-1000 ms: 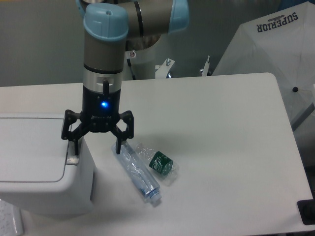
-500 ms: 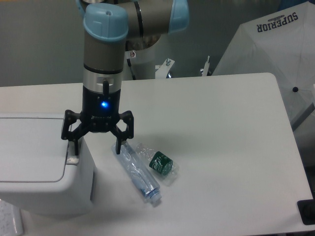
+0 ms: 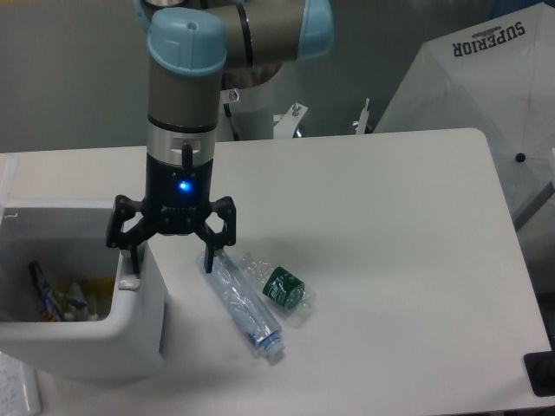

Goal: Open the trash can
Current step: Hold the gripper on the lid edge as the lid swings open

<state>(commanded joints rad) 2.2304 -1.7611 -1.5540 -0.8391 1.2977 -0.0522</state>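
Trash can sits at the near left corner of the worktop, cut by the left frame edge, its top open so that you look straight down on mixed litter inside; only a sliver of what may be the raised lid shows at the far left. Pincer hangs directly over the can's right rim, fingers spread wide and holding nothing: one fingertip touches or nearly touches the grey push tab, the other points down outside the wall, just above the clear bottle. You judge the opening as achieved, so the coming move is a straight lift. Room overhead and to the right is free; keep off the clear bottle and the crushed bottle with the green cap just right of the fingers.
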